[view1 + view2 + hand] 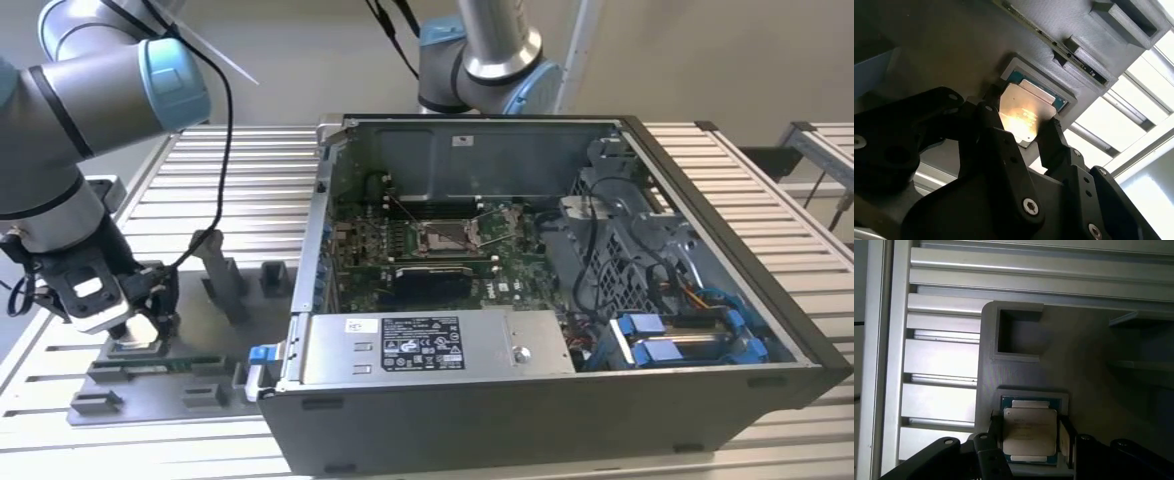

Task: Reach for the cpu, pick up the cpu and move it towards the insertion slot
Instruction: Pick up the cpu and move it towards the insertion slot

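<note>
The cpu (1030,437) is a thin silvery square with a green rim, lying in a square pocket of the grey tray (1094,365). My gripper (1030,447) straddles it, one black finger against each of two opposite edges. In the second wrist view the cpu (1026,107) glints between the fingers (999,130), still level with its pocket. In the exterior view my gripper (134,335) is down on the tray (200,375) at the exterior view's left, covering the chip. The insertion slot (441,236), a shiny metal-framed socket, lies on the motherboard inside the open computer case.
The open case (561,400) stands on the ribbed aluminium table (240,170), its steel wall between tray and motherboard. Upright grey tray posts (220,275) rise near the gripper. A second arm (487,60) stands behind the case. An empty square tray pocket (1019,335) is beside the chip's.
</note>
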Available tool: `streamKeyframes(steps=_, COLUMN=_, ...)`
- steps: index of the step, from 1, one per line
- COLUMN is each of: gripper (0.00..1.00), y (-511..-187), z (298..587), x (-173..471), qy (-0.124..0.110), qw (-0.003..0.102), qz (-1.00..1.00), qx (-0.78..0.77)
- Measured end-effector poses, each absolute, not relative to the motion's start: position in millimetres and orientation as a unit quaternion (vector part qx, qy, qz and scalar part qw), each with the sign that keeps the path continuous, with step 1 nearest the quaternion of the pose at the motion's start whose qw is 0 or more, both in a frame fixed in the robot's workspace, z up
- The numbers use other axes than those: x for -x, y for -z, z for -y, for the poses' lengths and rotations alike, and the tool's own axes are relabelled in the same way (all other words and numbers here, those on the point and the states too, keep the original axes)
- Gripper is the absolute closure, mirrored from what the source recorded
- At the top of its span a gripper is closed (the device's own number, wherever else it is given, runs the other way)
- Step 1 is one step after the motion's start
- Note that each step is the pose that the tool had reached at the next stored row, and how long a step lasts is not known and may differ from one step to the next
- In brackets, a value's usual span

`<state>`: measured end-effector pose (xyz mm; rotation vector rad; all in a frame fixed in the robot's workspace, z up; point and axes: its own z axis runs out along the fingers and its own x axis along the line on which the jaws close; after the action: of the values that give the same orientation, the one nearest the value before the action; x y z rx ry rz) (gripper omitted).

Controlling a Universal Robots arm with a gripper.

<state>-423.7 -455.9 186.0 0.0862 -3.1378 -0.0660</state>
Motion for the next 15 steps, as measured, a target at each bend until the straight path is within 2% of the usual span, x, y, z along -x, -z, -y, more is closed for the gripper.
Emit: streamKeyframes(steps=15, gripper=1.0, y=-201, z=456, x=424, qy=0.021, qw=0.001, qz=0.999, qx=-0.027)
